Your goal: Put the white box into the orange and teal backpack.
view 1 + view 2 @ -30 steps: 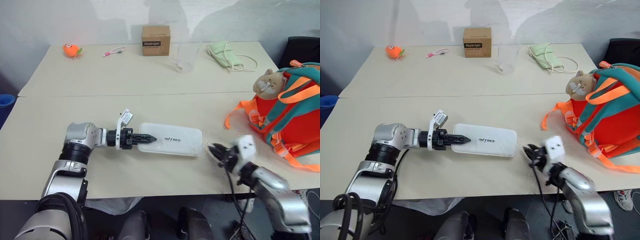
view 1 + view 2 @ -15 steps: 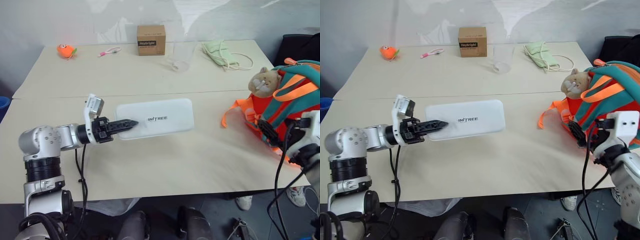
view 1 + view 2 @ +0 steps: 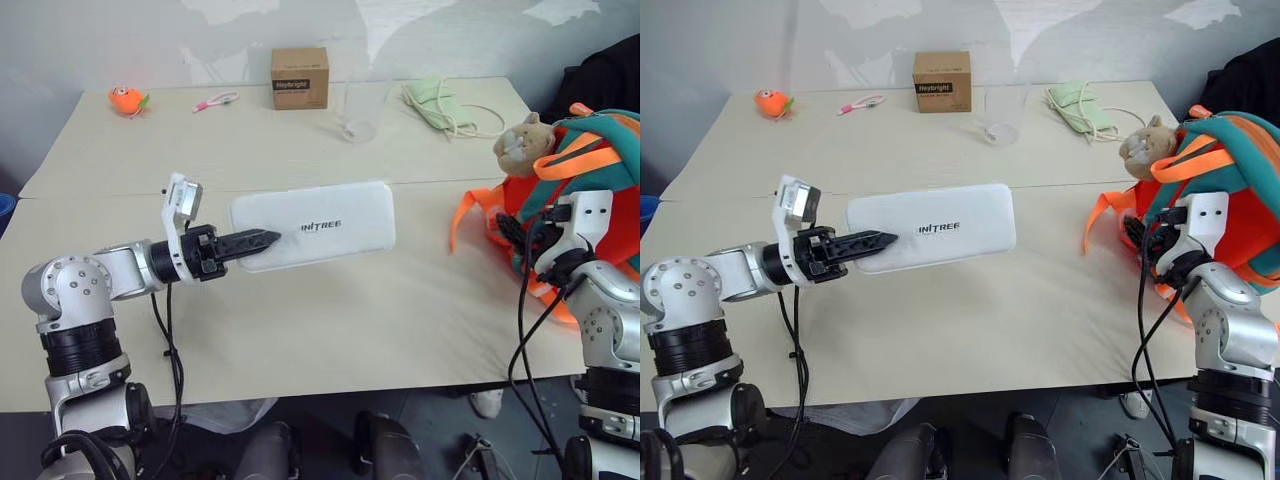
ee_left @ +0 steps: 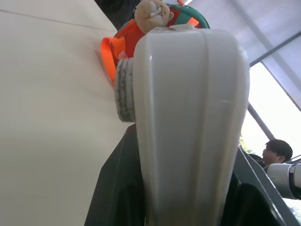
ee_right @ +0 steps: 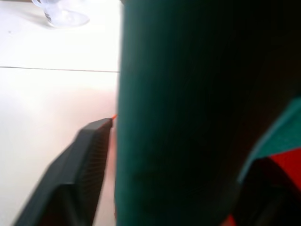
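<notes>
Left tool, arm stretched level, pinches the white box aloft; right tool straddles the backpack strap.

Robot lab or test room: pale tables against bare grey wall, scattered props.

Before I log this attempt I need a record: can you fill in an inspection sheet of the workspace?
Surface: pale table, seam across it.
Job's things: white box held off the table; orange and teal backpack at the right edge.
Clutter: brown cardboard box, clear cup, green pouch, orange toy, pink item along the far side.
Grippers: left pincer shut on the box's end; right pincer against the backpack, a teal strap between its fingers.
Cables: black leads hang from both arms.
Surroundings: white wall.
</notes>
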Tool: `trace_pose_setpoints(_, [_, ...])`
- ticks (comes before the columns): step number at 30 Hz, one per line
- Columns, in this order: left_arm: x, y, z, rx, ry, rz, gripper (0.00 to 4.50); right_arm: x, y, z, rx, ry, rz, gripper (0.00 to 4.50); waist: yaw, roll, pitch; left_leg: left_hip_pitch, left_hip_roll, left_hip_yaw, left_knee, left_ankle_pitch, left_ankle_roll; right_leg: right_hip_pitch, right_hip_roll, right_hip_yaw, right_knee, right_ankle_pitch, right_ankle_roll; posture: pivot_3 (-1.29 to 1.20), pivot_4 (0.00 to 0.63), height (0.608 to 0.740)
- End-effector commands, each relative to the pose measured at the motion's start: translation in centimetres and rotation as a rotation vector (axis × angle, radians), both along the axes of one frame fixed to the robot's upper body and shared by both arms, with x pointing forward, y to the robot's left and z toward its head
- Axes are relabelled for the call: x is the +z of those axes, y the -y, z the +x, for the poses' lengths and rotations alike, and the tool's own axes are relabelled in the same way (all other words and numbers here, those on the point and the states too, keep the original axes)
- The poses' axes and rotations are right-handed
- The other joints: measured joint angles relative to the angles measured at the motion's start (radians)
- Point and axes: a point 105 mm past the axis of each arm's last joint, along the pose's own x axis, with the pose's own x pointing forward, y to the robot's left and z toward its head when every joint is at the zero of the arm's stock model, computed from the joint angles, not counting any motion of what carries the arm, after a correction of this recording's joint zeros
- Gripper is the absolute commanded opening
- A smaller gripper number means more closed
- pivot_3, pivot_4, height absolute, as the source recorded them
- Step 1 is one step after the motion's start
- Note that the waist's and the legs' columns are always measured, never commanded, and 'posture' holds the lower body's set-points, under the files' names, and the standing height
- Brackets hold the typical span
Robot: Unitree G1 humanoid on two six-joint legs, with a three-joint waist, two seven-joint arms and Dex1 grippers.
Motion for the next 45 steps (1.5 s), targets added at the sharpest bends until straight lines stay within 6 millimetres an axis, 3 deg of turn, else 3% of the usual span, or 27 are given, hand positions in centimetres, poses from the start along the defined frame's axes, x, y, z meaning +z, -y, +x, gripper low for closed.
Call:
trace_pose_setpoints(1, [1.5, -0.6, 0.1, 0.046, 0.105, -0.003, 1.27, 1.4, -0.2, -0.2, 0.033, 0.066, -0.020, 1.60, 0.000, 0.000, 0.000, 0.000, 0.000, 0.000, 0.000, 0.000, 0.000, 0.000, 0.000, 0.000, 0.000, 0.000, 0.000, 0.00, 0.150, 0.740])
trace_pose_setpoints(3, [1.8, -0.9, 0.6, 0.075, 0.127, -0.002, 1.27, 1.5, -1.4, -0.4, 0.118, 0.075, -0.022, 0.91, 0.000, 0.000, 0.000, 0.000, 0.000, 0.000, 0.000, 0.000, -0.001, 0.000, 0.000, 0.001, 0.001, 0.000, 0.000, 0.00, 0.150, 0.740])
trace_pose_setpoints(6, [2.6, -1.3, 1.2, 0.111, 0.170, -0.009, 1.27, 2.3, -5.3, -1.9, 0.393, 0.087, 0.003, 0.08, -0.002, 0.000, 0.000, 0.000, 0.001, 0.000, 0.000, 0.000, -0.001, 0.000, 0.002, 0.001, 0.001, 0.000, 0.000, 0.00, 0.150, 0.740])
trace_pose_setpoints(10, [3.7, -1.3, 0.9, 0.074, 0.214, 0.000, 1.27, 3.7, -10.2, -5.3, 0.727, 0.069, 0.003, 0.06, -0.002, 0.000, 0.000, 0.000, 0.003, 0.000, 0.000, 0.000, -0.002, 0.000, 0.003, 0.000, 0.000, 0.000, 0.000, 0.00, 0.150, 0.740])
trace_pose_setpoints(13, [4.8, -0.9, 0.3, 0.024, 0.287, -0.013, 1.27, 4.5, -13.4, -10.0, 1.043, -0.002, 0.020, 0.06, 0.002, 0.000, 0.001, 0.000, 0.003, 0.000, -0.001, 0.000, -0.003, 0.000, 0.003, 0.000, -0.001, 0.000, -0.001, 0.00, 0.150, 0.740])
trace_pose_setpoints(16, [5.6, -0.6, 0.0, -0.007, 0.339, -0.027, 1.27, 4.7, -14.8, -14.8, 1.293, -0.124, 0.042, 0.06, 0.006, 0.000, 0.001, 0.000, 0.004, -0.001, -0.002, -0.001, -0.003, 0.000, 0.003, -0.001, -0.004, 0.000, -0.001, 0.00, 0.150, 0.740])
trace_pose_setpoints(21, [5.9, -0.1, -0.5, -0.049, 0.389, -0.040, 1.27, 4.3, -14.5, -18.0, 1.398, -0.282, 0.045, 0.06, 0.010, -0.003, 0.003, 0.000, 0.003, -0.001, -0.002, -0.002, -0.001, 0.001, 0.002, -0.002, -0.007, 0.000, 0.000, 0.00, 0.150, 0.740])
trace_pose_setpoints(28, [5.9, 0.8, -1.1, -0.104, 0.442, -0.060, 1.27, 3.5, -13.0, -18.0, 1.360, -0.377, 0.031, 0.06, 0.029, -0.005, 0.004, -0.001, 0.003, 0.000, -0.001, -0.003, 0.000, 0.001, 0.001, -0.002, -0.007, 0.000, 0.000, 0.00, 0.150, 0.740])
trace_pose_setpoints(33, [4.0, 2.6, -1.5, -0.201, 0.497, 0.071, 1.27, 3.5, -12.5, -17.2, 1.339, -0.379, 0.040, 0.06, 0.032, -0.005, 0.004, -0.001, 0.002, 0.000, -0.001, -0.003, 0.000, 0.002, 0.001, -0.002, -0.007, 0.000, 0.000, 0.00, 0.150, 0.740])
trace_pose_setpoints(40, [1.9, 3.6, 0.2, -0.342, 0.636, 0.315, 1.27, 2.6, -11.3, -15.4, 1.307, -0.422, -0.024, 0.06, 0.033, -0.005, 0.004, -0.001, 0.002, 0.000, 0.002, -0.004, 0.000, 0.002, 0.001, -0.003, -0.009, 0.000, 0.000, 0.00, 0.150, 0.740])
trace_pose_setpoints(45, [2.6, 6.3, 1.6, -0.462, 0.774, 0.387, 1.27, 2.0, -11.0, -14.0, 1.317, -0.438, -0.088, 0.06, 0.032, -0.005, 0.004, -0.002, 0.002, 0.001, 0.009, -0.006, 0.003, 0.002, 0.001, -0.005, -0.008, 0.001, 0.000, 0.00, 0.150, 0.740])
